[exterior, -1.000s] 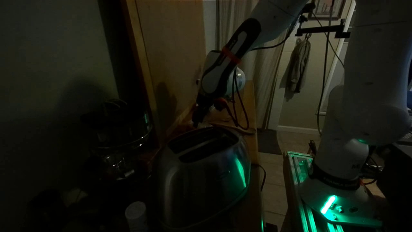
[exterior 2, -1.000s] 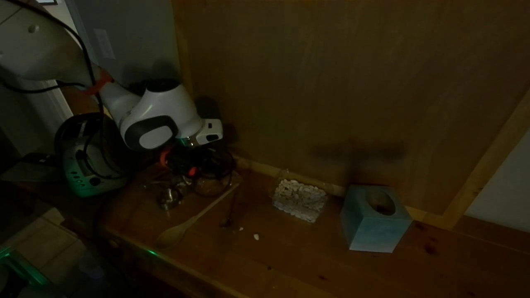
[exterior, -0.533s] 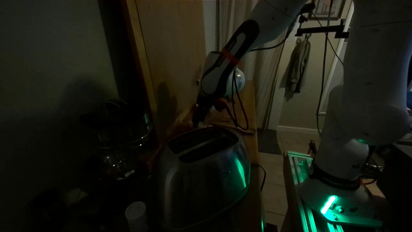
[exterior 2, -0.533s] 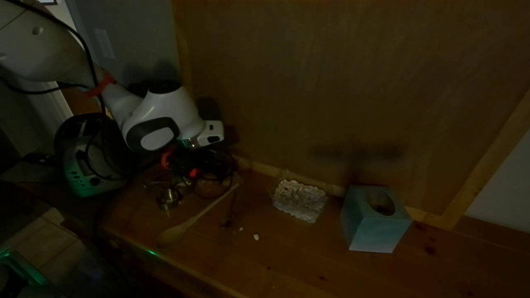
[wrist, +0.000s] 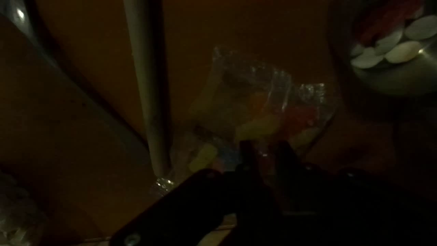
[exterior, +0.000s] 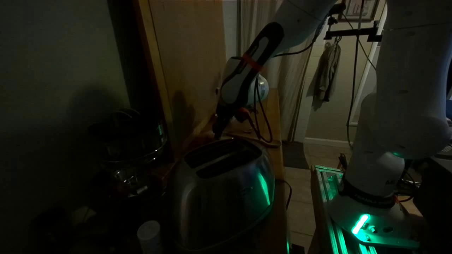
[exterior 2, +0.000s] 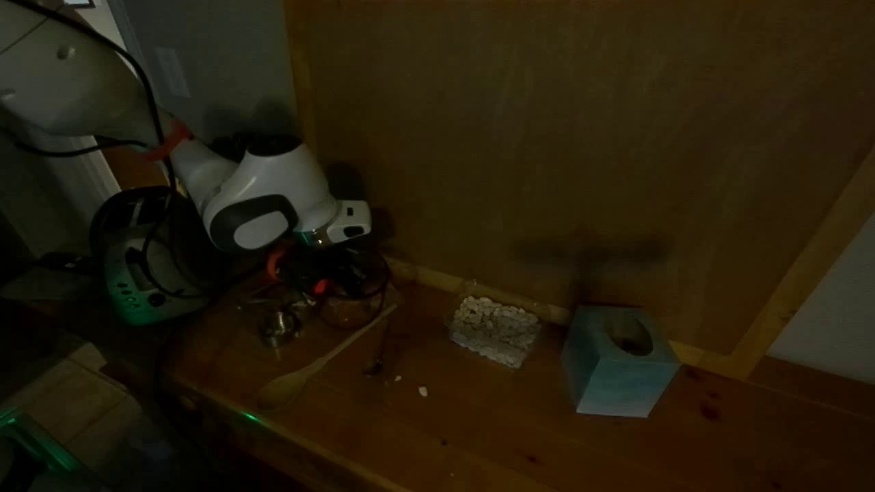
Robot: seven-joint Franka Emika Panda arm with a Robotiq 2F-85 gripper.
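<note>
Down a touch goes the arm (exterior 2: 280, 178) since a second ago, gripper (wrist: 264, 145) set narrow at the clear bag (wrist: 261, 114); can't tell whether it pinches. Bag shows against the table (exterior 2: 547, 430), between wooden spoon (wrist: 145, 89) and metal bowl (wrist: 392, 80).

At the wrist view's centre, clear wrapping (wrist: 256, 106) shows yellow, orange, red and perhaps blue patches, while the gripper (wrist: 264, 145) at lower centre is black.
</note>
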